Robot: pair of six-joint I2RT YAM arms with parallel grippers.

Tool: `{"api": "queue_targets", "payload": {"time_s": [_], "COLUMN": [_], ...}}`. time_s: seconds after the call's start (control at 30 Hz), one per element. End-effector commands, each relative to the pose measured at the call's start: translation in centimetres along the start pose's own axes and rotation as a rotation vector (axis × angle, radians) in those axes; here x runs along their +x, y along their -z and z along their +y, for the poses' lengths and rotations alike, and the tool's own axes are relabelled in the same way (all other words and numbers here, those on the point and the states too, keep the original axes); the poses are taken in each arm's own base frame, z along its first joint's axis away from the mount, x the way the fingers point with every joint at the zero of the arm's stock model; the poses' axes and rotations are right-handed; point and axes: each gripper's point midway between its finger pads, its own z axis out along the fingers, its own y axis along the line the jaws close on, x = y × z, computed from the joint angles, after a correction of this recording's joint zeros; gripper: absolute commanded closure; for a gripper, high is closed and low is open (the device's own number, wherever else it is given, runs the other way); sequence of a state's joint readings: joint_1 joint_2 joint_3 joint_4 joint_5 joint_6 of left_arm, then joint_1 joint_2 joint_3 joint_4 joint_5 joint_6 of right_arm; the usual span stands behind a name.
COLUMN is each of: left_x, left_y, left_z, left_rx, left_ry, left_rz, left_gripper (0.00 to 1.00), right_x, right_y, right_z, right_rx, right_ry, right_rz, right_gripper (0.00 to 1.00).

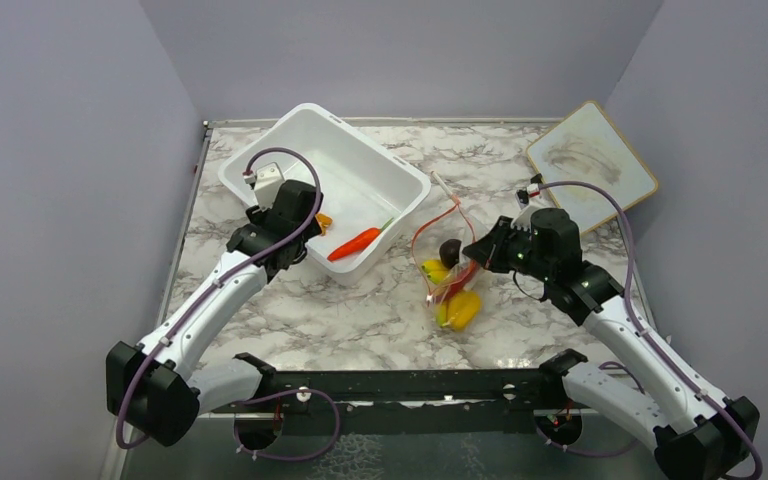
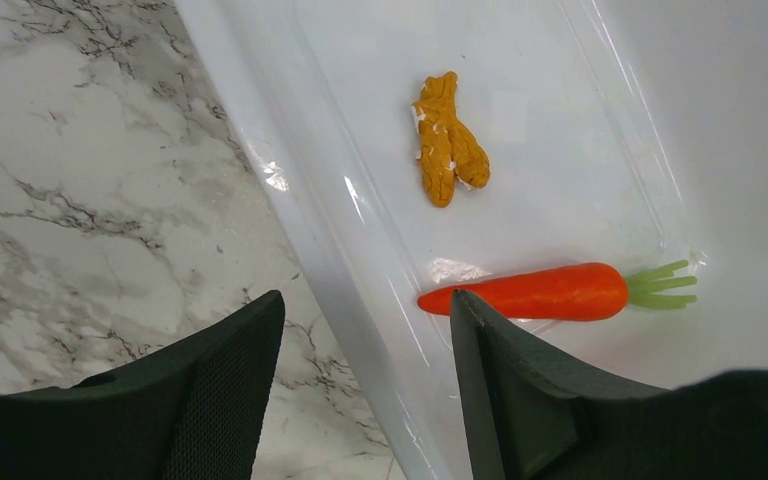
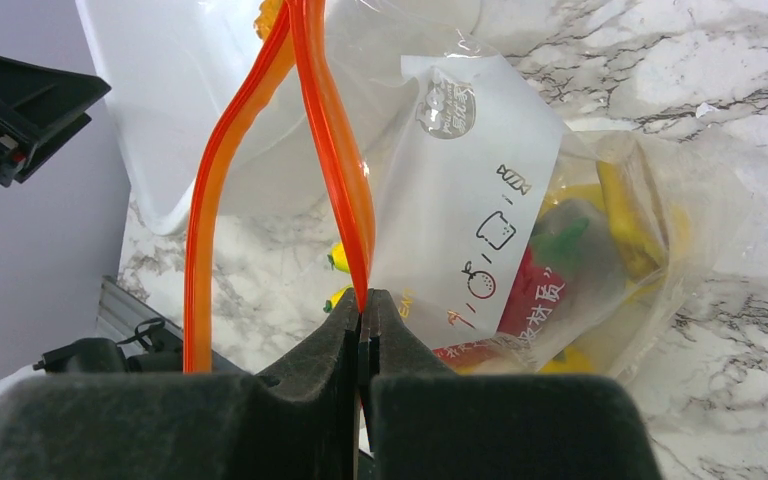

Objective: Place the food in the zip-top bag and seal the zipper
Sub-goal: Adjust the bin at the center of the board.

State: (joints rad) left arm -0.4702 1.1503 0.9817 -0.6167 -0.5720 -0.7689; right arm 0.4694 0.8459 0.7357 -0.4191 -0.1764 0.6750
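The clear zip-top bag lies on the marble table with a yellow banana, a red chili, a yellow pepper and a dark brown fruit in it. My right gripper is shut on the red-orange zipper and holds the mouth up and open. The orange carrot and an orange bit lie in the white tub. My left gripper is open and empty above the tub's near wall, its right finger by the carrot's tip.
The white tub stands at the back left of the table. A wood-framed whiteboard leans at the back right. A small white-and-red stick lies between the tub and the bag. Grey walls close in left, right and behind.
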Motion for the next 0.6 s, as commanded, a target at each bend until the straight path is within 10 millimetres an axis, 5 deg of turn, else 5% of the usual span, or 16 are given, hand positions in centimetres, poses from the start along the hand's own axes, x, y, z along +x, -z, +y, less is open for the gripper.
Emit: {"api": "queue_targets", "payload": {"time_s": [0.0,0.2,0.33,0.47,0.57], "left_x": [-0.3,2.4,1.9,0.8,0.0], "left_y": [0.6,-1.7,-2.5,-2.8,-2.9], "left_z": [2.2,1.5,0.1,-0.5,-0.8], "left_rx": [-0.073,-0.050,-0.038,-0.051,-0.053], "left_ry": [0.034,0.028,-0.001,-0.035,-0.066], "left_rz": [-0.035,0.008,0.015,0.010,-0.003], "left_gripper": [0.36,0.40,0.49,0.73,0.80], "right_x": [-0.7,-0.6,-1.4,-1.4,-2.1], "right_y": [0.0,-0.3,0.0,1.1,2.2], "right_z": [0.2,0.2,0.0,1.1,2.0], "right_rx": [-0.007,-0.013,0.051,0.036,0.040], "right_ry": [0.019,0.017,-0.028,-0.077,-0.096], "right_rz": [-0.029,-0.027,-0.016,0.017,0.026], "right_gripper": [0.99,0.99,0.99,0.99,0.99]}}
